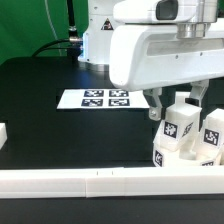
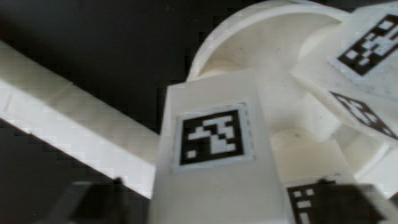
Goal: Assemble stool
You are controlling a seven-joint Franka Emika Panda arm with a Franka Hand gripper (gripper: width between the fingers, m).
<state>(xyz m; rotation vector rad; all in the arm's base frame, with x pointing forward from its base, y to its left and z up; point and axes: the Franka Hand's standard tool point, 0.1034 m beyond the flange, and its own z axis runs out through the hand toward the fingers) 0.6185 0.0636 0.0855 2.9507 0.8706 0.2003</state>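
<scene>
The stool stands upside down at the exterior view's right, against the front rail. Its round white seat (image 2: 267, 45) lies underneath. White tagged legs point up: one (image 1: 180, 125) in the middle, one (image 1: 213, 132) to its right, and a lower tagged part (image 1: 160, 153) to its left. My gripper (image 1: 180, 104) is open and straddles the top of the middle leg (image 2: 214, 135). Its dark fingers (image 2: 80, 203) stand apart from the leg on both sides. A second leg's tag (image 2: 370, 42) shows beyond it in the wrist view.
The marker board (image 1: 105, 98) lies flat on the black table behind the stool. A long white rail (image 1: 90, 181) runs along the front edge and also shows in the wrist view (image 2: 71, 105). A small white block (image 1: 3, 133) sits at the far left.
</scene>
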